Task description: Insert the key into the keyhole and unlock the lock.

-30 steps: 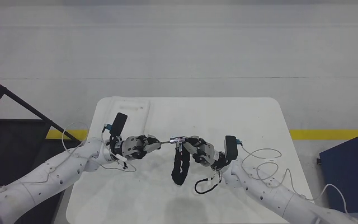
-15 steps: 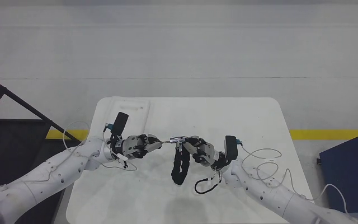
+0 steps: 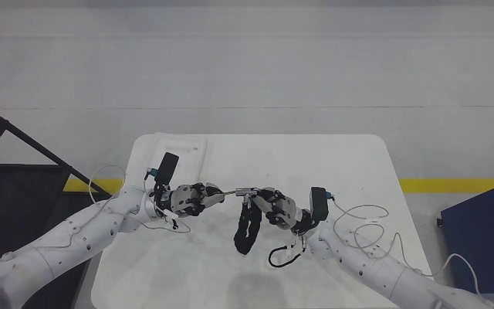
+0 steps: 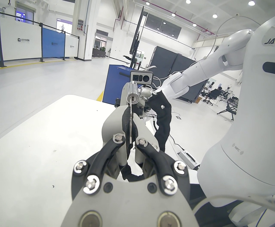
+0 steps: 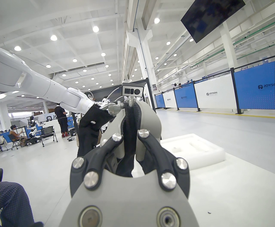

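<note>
Steel key (image 4: 130, 116) clamped in left hand (image 4: 130, 129) | tip at keyhole (image 4: 132, 99) | right hand (image 5: 130, 107) clamps lock (image 4: 132, 89)

The white table (image 3: 340, 166) stood on a pale grey floor (image 3: 247, 69) crossed by a yellow line (image 3: 448, 185). A white foam tray (image 5: 193, 148) lay at one corner. Blue and white barrier panels (image 5: 253, 90) lined the hall under round ceiling lights (image 5: 95, 28), and a dark screen (image 5: 210, 17) hung overhead. Tall dark cabinets (image 4: 165, 64), possibly partitions, stood beyond a blue cabinet (image 4: 116, 79).
</note>
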Available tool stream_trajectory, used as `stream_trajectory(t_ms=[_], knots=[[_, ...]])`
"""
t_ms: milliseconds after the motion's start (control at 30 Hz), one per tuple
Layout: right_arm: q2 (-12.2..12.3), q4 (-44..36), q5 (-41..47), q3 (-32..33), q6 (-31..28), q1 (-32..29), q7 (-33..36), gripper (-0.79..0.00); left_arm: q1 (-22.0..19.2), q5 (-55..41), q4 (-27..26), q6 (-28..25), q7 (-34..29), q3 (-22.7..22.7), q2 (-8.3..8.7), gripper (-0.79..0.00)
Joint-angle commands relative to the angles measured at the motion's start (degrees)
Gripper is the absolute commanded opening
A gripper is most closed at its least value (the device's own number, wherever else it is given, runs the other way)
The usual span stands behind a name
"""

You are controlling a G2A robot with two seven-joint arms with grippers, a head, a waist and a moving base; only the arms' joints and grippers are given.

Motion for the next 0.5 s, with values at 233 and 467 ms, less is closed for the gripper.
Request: stream_trajectory(t_ms=[233,467], knots=[[0.00,0.00,0.00,0.00,0.00,0.00,0.00,-0.785,0.33,0.17,-0.47,0.00,0.00,0.00,0.02,-0.785],[0.00,0.00,0.00,0.00,0.00,0.00,0.00,-0.785,0.14,0.40,-1.36,0.00,0.00,0.00,0.57,-0.785]])
